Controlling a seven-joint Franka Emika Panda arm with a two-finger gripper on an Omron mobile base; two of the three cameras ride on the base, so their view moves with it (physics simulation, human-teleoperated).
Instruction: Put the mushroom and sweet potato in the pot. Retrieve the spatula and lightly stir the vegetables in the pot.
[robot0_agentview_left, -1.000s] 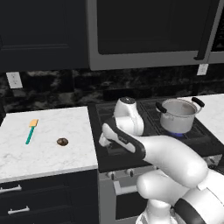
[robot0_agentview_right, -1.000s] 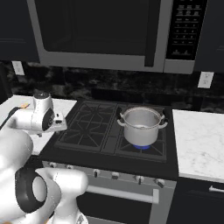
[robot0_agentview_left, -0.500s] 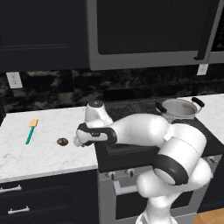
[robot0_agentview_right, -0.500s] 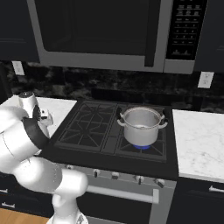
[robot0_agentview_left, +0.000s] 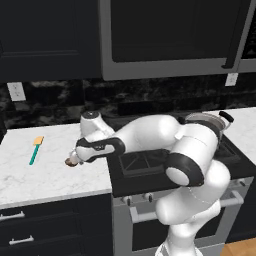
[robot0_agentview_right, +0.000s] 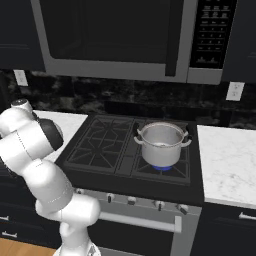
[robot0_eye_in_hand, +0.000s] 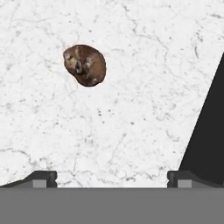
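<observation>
Now wide-open pincer (robot0_eye_in_hand: 112, 177) above mushroom (robot0_eye_in_hand: 85, 64)

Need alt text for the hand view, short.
A small round dark-brown mottled mushroom lies on a white marble counter, up and left of centre. The two dark fingers stand wide apart at the bottom, touching nothing. A black stove edge cuts in on the right.

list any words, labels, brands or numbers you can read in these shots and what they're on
Nothing can be read in any view.
Microwave control panel: rows of small marks, too small and blurred to read.
Stove knobs: no markings can be made out.
Pot, spatula, mushroom, wall outlets and the marble counter: no text or labels on them.
</observation>
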